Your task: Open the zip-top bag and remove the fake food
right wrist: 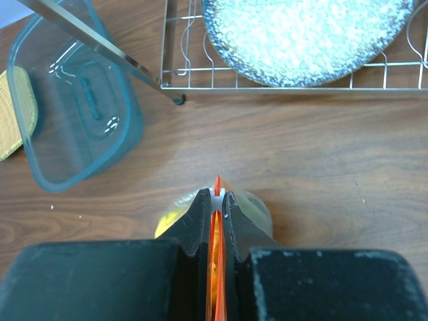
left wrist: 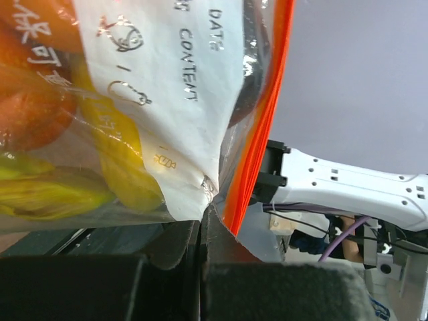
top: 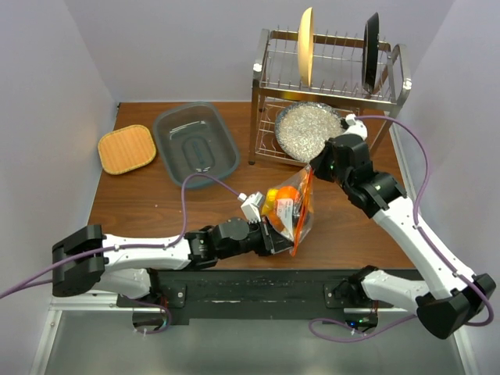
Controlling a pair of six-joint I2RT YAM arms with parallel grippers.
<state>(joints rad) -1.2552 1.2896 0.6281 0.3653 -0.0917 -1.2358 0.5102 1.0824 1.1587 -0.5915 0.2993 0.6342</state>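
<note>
The zip-top bag (top: 291,209) hangs above the table's middle, its orange-red zip strip (top: 303,205) running down its right side. Fake food (top: 281,201), yellow and orange pieces, shows inside it. My left gripper (top: 269,232) is shut on the bag's lower edge; the left wrist view shows the bag's white label (left wrist: 167,100), the strip (left wrist: 261,134) and the food (left wrist: 60,154) close up. My right gripper (top: 312,169) is shut on the strip's upper end; the right wrist view shows the strip and its white slider (right wrist: 217,195) between the closed jaws.
A grey translucent tub (top: 195,144) and a woven coaster (top: 126,148) lie at the back left. A wire dish rack (top: 328,86) with upright plates stands at the back right, a glittery silver plate (top: 308,129) on its lower shelf. The tub (right wrist: 67,114) and plate (right wrist: 307,33) show in the right wrist view.
</note>
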